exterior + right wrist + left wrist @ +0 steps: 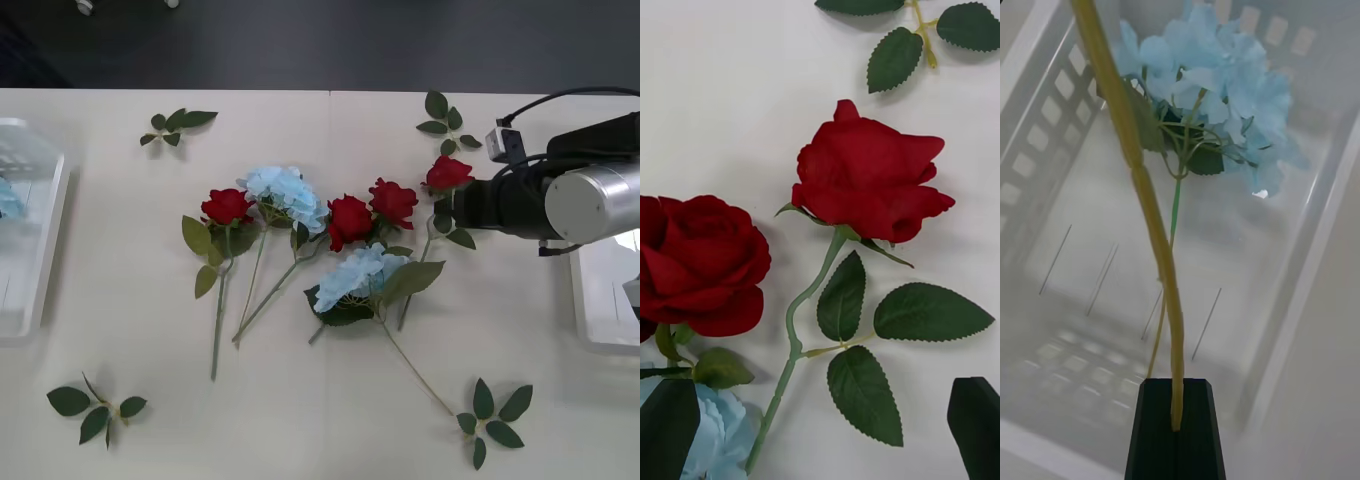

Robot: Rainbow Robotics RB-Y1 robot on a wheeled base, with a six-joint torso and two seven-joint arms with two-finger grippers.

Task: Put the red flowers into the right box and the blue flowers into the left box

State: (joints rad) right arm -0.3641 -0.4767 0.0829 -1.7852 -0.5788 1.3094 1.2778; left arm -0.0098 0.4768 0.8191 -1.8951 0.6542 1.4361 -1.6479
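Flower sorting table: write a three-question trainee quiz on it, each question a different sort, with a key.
1. True or false: the left end effector is shut on the stem of a blue flower over the left box.
2. Multiple choice: how many red roses lie on the table? A) two B) four C) six
3. Fill in: the open right end effector hovers over the rightmost red ____.

Key: 1 true; 2 B; 3 rose.
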